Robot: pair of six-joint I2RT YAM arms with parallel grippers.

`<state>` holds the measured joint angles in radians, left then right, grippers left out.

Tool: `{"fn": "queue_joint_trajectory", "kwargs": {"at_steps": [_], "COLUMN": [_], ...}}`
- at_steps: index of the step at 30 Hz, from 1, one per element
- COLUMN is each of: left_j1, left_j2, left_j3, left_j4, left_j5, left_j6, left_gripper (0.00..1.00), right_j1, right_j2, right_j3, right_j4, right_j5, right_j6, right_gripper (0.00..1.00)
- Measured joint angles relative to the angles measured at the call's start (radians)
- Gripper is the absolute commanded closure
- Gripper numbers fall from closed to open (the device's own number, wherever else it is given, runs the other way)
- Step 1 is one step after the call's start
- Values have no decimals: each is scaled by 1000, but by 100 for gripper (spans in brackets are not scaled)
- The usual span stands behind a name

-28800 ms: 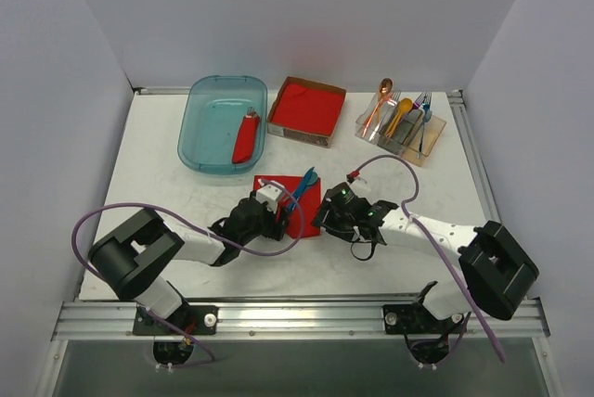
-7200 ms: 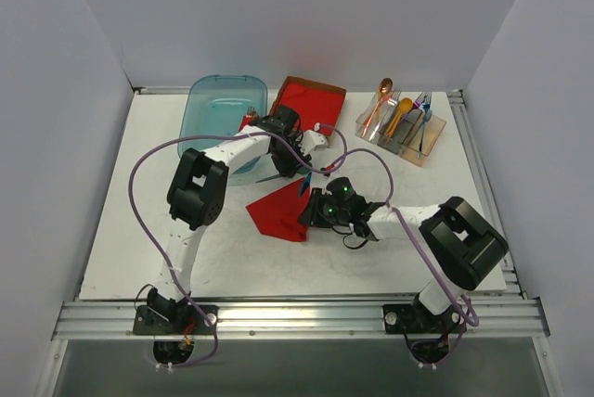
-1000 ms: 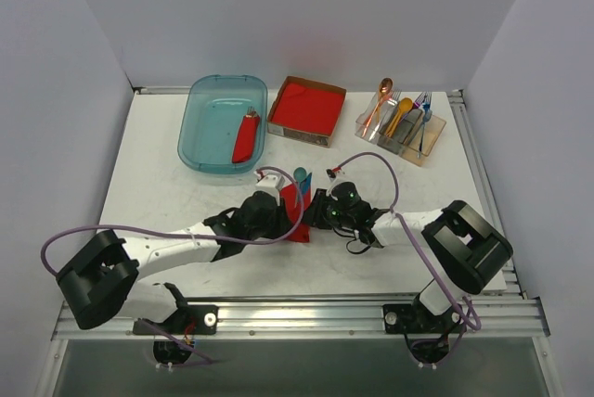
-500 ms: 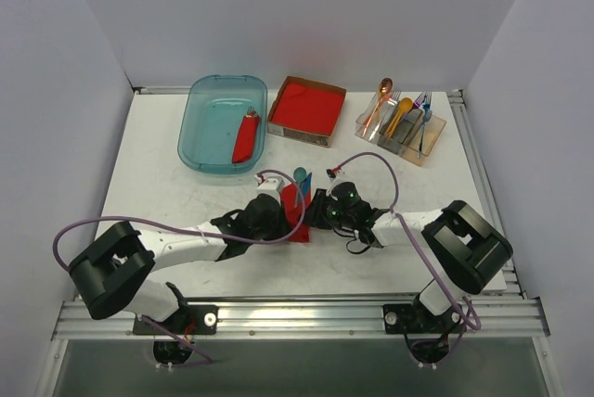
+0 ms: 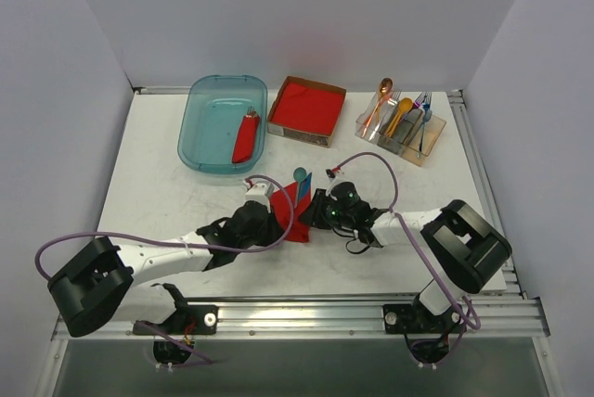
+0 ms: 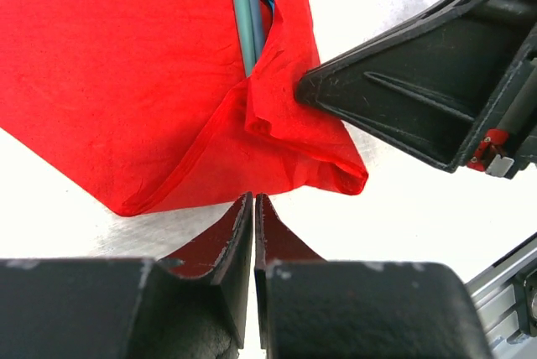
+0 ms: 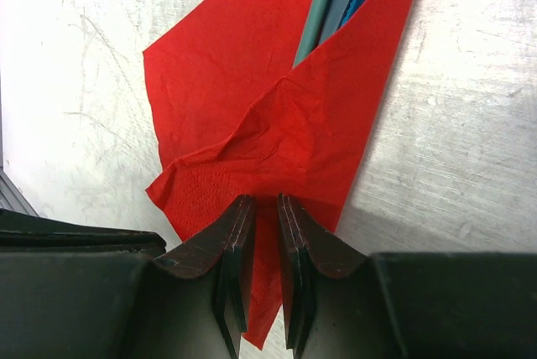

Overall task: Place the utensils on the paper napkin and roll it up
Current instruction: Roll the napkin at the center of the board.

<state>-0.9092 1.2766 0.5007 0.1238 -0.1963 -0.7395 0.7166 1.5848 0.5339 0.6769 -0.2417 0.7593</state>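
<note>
Right gripper is pinching a corner of the paper napkin on the table; left gripper is sitting closed at its fold. Utensils are lying inside, flaps partly over them; rolling is looking barely begun.

left arm: lay low over the table, stretched from its base at the near left toward the centre.
left gripper: pointed away from its base; jaws drawn together, only a hairline between the tips, nothing in them.
right arm: elbow folded at the near right, forearm reached left toward the centre.
right gripper: jaws closed to a narrow slit on a fold of the paper napkin.
spacing: the two grippers faced each other, just beside one another at mid-table.
</note>
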Motion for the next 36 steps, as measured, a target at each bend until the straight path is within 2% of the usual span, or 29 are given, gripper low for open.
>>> {"fn": "queue_joint_trajectory", "kwargs": {"at_steps": [12,23,36], "left_j1": [0,0,0], "left_j2": [121,145,248], "left_j3": [22,80,108], "left_j4": [2,13,40], "left_j5": [-2,-9,-11], "left_j6": [-2,2,11], "left_gripper": [87,87,87], "right_j1": [11,11,12], "right_j2": [2,2,0], "right_j3": [10,10,7], "right_j4": [0,0,3], "right_j5": [9,20,26], "right_j6": [0,4,12], "right_gripper": [82,82,82]}}
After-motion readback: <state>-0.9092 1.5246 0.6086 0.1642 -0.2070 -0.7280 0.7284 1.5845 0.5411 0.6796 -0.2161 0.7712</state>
